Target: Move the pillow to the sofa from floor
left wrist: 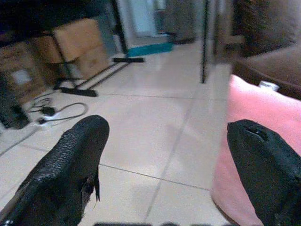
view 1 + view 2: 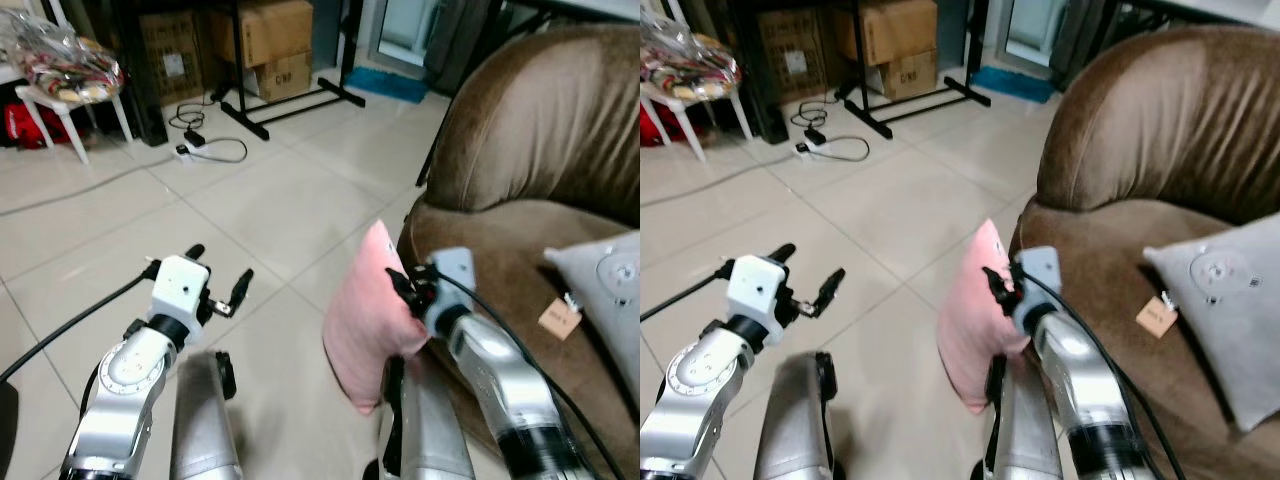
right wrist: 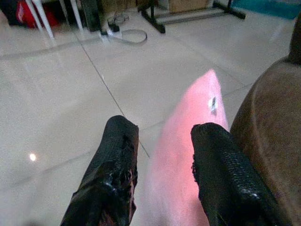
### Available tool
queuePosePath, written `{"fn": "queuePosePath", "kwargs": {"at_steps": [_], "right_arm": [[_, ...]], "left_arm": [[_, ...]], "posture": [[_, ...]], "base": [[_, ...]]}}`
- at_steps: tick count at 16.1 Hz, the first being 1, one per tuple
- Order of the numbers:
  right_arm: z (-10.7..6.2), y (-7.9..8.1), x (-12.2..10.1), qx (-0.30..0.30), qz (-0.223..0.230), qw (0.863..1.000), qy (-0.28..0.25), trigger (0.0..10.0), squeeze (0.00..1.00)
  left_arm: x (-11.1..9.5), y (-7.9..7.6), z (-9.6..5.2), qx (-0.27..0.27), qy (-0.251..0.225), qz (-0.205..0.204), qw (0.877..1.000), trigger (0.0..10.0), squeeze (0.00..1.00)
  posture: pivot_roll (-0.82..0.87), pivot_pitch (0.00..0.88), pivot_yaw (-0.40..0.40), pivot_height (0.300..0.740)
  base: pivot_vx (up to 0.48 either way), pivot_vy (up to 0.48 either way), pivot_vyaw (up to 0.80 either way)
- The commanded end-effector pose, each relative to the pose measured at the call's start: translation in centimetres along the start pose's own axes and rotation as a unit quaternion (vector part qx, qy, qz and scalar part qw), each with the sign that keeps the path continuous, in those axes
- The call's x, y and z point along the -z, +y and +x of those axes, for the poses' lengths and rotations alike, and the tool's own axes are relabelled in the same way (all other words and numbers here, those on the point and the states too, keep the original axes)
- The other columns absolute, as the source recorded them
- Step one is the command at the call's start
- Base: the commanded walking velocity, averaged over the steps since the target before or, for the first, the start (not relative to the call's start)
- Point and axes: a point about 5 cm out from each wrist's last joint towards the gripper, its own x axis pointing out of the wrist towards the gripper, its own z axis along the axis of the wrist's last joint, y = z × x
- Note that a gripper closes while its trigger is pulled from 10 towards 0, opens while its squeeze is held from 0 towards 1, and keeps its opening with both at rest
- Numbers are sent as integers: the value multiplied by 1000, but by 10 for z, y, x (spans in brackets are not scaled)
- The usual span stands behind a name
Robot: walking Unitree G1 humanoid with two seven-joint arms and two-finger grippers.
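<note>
A pink pillow (image 2: 368,320) stands on edge on the tiled floor and leans against the front of the brown sofa (image 2: 530,150). My right gripper (image 2: 404,283) is at the pillow's upper edge on the sofa side. In the right wrist view its two fingers (image 3: 115,174) sit either side of that edge, with floor and pillow (image 3: 181,155) showing in the gap, so the gripper is open, not shut on it. My left gripper (image 2: 220,268) hangs open over bare floor to the left of the pillow, apart from it. In the left wrist view the pillow (image 1: 263,117) lies beyond one finger.
A grey cushion (image 2: 612,290) and a paper tag (image 2: 560,318) lie on the sofa seat. Behind are cardboard boxes (image 2: 262,35), a black rack's feet (image 2: 290,100), a power strip with cable (image 2: 205,145), a white chair (image 2: 62,90) and a teal mat (image 2: 385,85).
</note>
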Motion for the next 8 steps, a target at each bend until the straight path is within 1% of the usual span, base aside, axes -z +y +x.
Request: {"fn": "queuePosePath", "kwargs": {"at_steps": [1, 2, 3, 4, 5, 6, 7, 8], "right_arm": [[5, 0, 4, -2, -16, 1000, 13, 10000, 0], [13, -1, 5, 9, -6, 1000, 20, 10000, 1000], [18, -2, 4, 22, 3, 1000, 21, 10000, 1000], [21, -3, 2, 27, 1, 999, 20, 10000, 1000], [25, -5, 0, 43, -18, 999, 26, 10000, 1000], [29, -9, 0, 68, -44, 996, 44, 10000, 1000], [31, -12, 1, 87, -50, 993, 58, 10000, 1000], [32, -14, 6, 102, -72, 989, 77, 10000, 1000]], "left_arm": [[-1, -4, 1, 22, 2, 9, 1000, 10000, 157], [0, -7, 0, 39, 5, 8, 999, 10000, 157], [-1, -10, -2, 61, 7, 6, 998, 10000, 161], [-1, -12, -2, 78, 7, 1, 997, 10000, 157], [-2, -15, -3, 107, 7, -9, 994, 10000, 149], [-3, -18, -5, 141, 11, -9, 990, 10000, 141], [-1, -19, -6, 161, 19, -5, 987, 10000, 141], [0, -19, -7, 173, 25, -4, 985, 10000, 145]], "posture": [[7, 0, -59, 405], [13, 0, -63, 405], [19, 0, -66, 405], [22, 0, -67, 405], [24, 0, -66, 405], [34, 0, -70, 405], [35, 0, -64, 405], [25, 0, -53, 405]], "base": [[0, 0, 0], [0, 0, 0], [0, 0, 0], [0, 0, 0], [0, 0, 0], [0, 0, 0], [0, 0, 0], [0, 0, 0]]}}
